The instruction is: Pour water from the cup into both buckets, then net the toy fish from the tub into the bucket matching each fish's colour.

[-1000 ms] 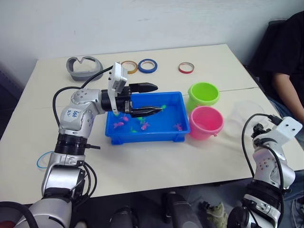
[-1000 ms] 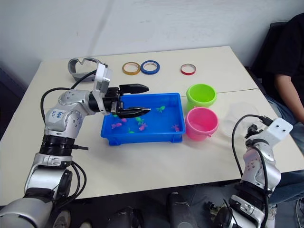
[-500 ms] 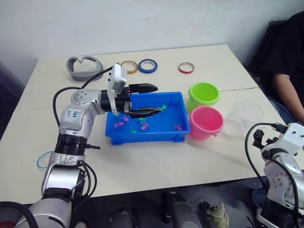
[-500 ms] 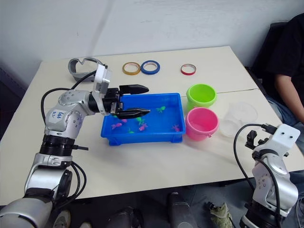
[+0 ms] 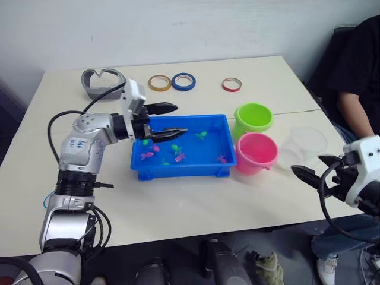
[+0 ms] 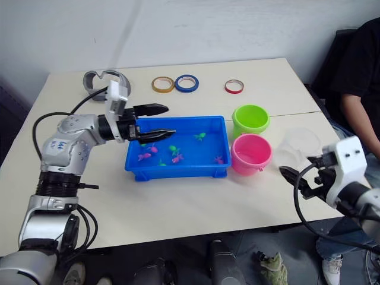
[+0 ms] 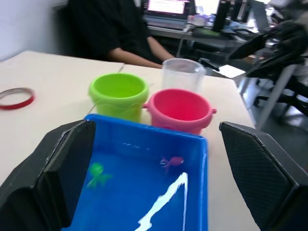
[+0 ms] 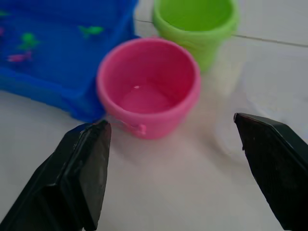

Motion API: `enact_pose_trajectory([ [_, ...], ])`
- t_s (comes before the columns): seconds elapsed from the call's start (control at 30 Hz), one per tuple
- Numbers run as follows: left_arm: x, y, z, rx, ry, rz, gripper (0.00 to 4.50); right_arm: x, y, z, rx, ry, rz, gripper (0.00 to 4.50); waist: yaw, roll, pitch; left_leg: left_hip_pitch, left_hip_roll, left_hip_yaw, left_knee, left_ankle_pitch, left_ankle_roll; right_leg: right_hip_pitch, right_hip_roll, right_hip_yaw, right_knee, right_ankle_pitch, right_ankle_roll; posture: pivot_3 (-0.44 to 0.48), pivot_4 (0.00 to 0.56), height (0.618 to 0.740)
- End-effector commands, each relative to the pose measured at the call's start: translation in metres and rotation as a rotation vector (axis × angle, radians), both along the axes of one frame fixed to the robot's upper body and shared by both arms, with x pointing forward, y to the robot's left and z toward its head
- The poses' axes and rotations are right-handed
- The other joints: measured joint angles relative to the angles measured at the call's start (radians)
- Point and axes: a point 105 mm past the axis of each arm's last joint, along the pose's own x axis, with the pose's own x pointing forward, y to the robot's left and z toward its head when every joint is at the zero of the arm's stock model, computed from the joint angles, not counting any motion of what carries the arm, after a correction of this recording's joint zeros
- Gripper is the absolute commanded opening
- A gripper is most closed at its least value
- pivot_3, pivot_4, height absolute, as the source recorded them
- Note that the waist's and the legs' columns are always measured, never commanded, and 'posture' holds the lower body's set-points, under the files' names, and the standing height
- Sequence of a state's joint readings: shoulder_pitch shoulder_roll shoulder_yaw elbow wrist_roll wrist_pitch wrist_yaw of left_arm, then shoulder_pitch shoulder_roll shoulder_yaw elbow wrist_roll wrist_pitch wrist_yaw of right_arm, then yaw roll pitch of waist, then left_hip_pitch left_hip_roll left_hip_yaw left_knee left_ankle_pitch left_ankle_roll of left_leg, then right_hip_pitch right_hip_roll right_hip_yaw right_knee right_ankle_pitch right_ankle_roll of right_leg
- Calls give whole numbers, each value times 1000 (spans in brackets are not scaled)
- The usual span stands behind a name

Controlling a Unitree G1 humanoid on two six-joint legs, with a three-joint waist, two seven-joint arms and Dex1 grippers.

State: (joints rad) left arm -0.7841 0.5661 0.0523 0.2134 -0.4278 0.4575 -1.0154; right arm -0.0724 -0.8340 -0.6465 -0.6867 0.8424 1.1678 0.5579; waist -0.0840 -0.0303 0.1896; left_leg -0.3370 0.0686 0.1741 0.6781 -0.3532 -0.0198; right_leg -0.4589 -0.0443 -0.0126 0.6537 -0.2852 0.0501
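Observation:
The blue tub sits mid-table with several small pink and green toy fish, such as a pink fish and a green fish. My left gripper hovers open over the tub's left end, holding nothing. Right of the tub stand the lime green bucket and, nearer me, the pink bucket. The clear cup stands upright to the right of the buckets. My right gripper is open and empty near the table's front right edge, pointing at the cup and the pink bucket.
Yellow tape, blue tape and red tape lie at the table's back, beside a grey curved object. A person in black sits at the right. A blue band lies at the left edge.
My left gripper has drawn back to the left, toward the tub's left end. My right arm has risen and turned at the table's right side and its gripper now points in over the table.

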Motion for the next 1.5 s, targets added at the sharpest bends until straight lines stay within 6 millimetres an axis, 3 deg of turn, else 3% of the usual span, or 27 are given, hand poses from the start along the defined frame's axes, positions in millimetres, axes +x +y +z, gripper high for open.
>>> enact_pose_trajectory([
  [0.03, 5, 26, 12, -22, -26, 140, 4500, -5, 36, 10, 21, -20, 235, 4400, 5, -2, 1, 0, 0, 0, 0, 0, 0, 0, 0, 0, -1, 0, 0, 0, 150, 727],
  [0.1, 9, 52, 5, 5, -1, 277, 4500, -6, 63, 12, 30, -59, 384, 4400, 8, -3, 2, -3, 1, -1, 0, 0, 0, -1, -1, -2, -1, 0, 0, 0, 150, 727],
  [0.27, 10, 101, -15, 20, 87, 530, 4500, -6, 100, 10, 50, -142, 581, 4400, 16, -3, 2, -8, 5, -1, 0, -2, 1, -5, -1, -4, -5, 0, 0, 0, 150, 727],
  [0.53, -3, 159, -66, 86, 258, 785, 4500, -8, 125, 6, 54, -277, 713, 4400, 49, -3, 2, -15, 5, 0, 4, -5, 4, -7, 0, -11, -9, 0, 0, 0, 150, 727],
  [0.77, -9, 188, -104, 120, 339, 917, 4500, -13, 132, 9, 11, -332, 780, 4400, 59, -4, 1, -15, 2, 0, 5, -6, 7, -7, -2, -13, -9, 1, 1, 0, 150, 727],
  [1.03, -20, 209, -132, 133, 415, 984, 4500, -15, 135, 1, -2, -370, 791, 4400, 56, -6, 0, -15, 1, 0, 5, -7, 6, -7, -3, -19, -9, 1, 0, 0, 150, 727],
  [1.33, -30, 226, -152, 175, 459, 1028, 4500, -22, 137, -7, -19, -373, 827, 4400, 57, -7, -1, -14, 1, 0, 6, -7, 6, -6, -5, -23, -8, 2, -1, 0, 150, 727],
  [1.5, -25, 221, -154, 202, 449, 999, 4500, -25, 138, -12, -36, -362, 853, 4400, 56, -7, -1, -13, 1, 0, 7, -6, 6, -6, -6, -23, -6, 2, -1, 0, 150, 727],
])
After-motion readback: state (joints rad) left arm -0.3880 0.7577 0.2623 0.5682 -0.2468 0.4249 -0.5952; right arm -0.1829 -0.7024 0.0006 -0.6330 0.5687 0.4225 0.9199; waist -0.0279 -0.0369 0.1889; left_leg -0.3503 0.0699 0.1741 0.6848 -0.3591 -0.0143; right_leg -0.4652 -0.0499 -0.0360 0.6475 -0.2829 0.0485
